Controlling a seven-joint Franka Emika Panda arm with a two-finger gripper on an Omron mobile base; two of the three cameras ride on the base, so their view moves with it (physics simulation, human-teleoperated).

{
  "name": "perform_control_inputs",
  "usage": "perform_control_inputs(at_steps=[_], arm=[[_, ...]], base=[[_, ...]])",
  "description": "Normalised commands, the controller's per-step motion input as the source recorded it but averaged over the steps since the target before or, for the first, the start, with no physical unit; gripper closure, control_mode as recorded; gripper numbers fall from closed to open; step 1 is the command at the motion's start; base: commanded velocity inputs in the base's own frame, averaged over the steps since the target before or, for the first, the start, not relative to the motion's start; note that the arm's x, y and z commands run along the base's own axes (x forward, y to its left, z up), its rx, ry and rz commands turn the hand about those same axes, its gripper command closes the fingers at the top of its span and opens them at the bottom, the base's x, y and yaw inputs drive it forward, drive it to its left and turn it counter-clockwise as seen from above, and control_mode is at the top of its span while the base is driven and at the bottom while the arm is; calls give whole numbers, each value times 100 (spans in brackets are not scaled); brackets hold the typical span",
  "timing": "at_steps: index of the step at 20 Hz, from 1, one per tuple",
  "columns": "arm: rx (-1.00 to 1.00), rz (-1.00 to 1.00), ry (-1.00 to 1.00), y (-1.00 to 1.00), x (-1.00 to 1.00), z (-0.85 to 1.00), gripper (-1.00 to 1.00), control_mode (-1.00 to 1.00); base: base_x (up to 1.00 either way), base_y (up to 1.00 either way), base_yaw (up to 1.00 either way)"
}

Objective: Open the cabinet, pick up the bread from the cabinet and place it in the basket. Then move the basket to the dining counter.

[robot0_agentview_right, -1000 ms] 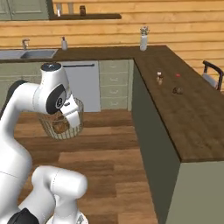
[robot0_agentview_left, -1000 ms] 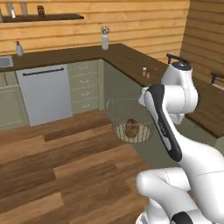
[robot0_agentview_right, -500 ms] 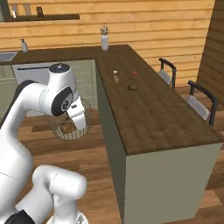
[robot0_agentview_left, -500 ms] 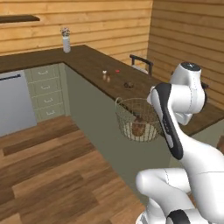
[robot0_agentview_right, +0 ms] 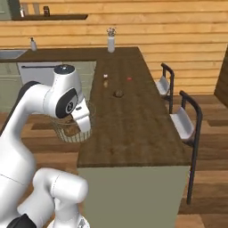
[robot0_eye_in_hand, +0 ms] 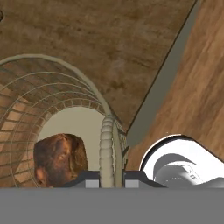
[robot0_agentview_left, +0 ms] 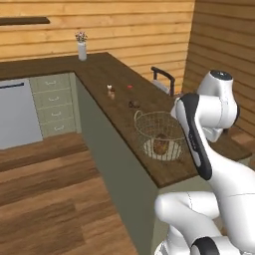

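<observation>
The basket (robot0_agentview_left: 160, 134) hangs in the air with the bread (robot0_agentview_left: 161, 145) lying in its bottom, carried by its handle. In the hand view the gripper (robot0_eye_in_hand: 109, 175) is pinched on the loop handle, one finger either side of it, the bread (robot0_eye_in_hand: 59, 159) just inside below. In the left base view the basket seems to hang over the near end of the dining counter (robot0_agentview_left: 114, 79); in the right base view it looks to be just off the counter's near left corner, beside the arm — so I cannot say for sure that it is fully over the top.

The step in hand, as I judge it, is to bring the basket onto the counter and set it down. Done well, that means carrying it well inside the edge, keeping it level so the bread does not roll out, lowering until the base rests on the wood, and only then letting go of the handle.

Farther up the counter lie a small brown lump (robot0_agentview_right: 118, 93), a red bit (robot0_agentview_right: 129, 79) and a little shaker (robot0_agentview_right: 105, 82), with a vase (robot0_agentview_right: 111, 43) at the far end — all well apart from the basket. Two chairs (robot0_agentview_right: 185, 122) stand along the far side. Nothing blocks the near end; the counter's edge is the one thing to mind.
</observation>
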Motion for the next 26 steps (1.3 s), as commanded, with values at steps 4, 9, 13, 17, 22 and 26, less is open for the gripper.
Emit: perform_control_inputs(at_steps=[4, 9, 13, 17, 22, 26], arm=[[0, 0, 0, 0, 0, 0, 100, 100], [0, 0, 0, 0, 0, 0, 100, 100], [0, 0, 0, 0, 0, 0, 100, 100], [0, 0, 0, 0, 0, 0, 100, 100], [0, 0, 0, 0, 0, 0, 100, 100], [0, 0, 0, 0, 0, 0, 100, 100]], base=[[0, -100, 47], [4, -100, 40], [26, -82, 17], [62, -29, -2], [75, -10, -12], [69, 0, -19]])
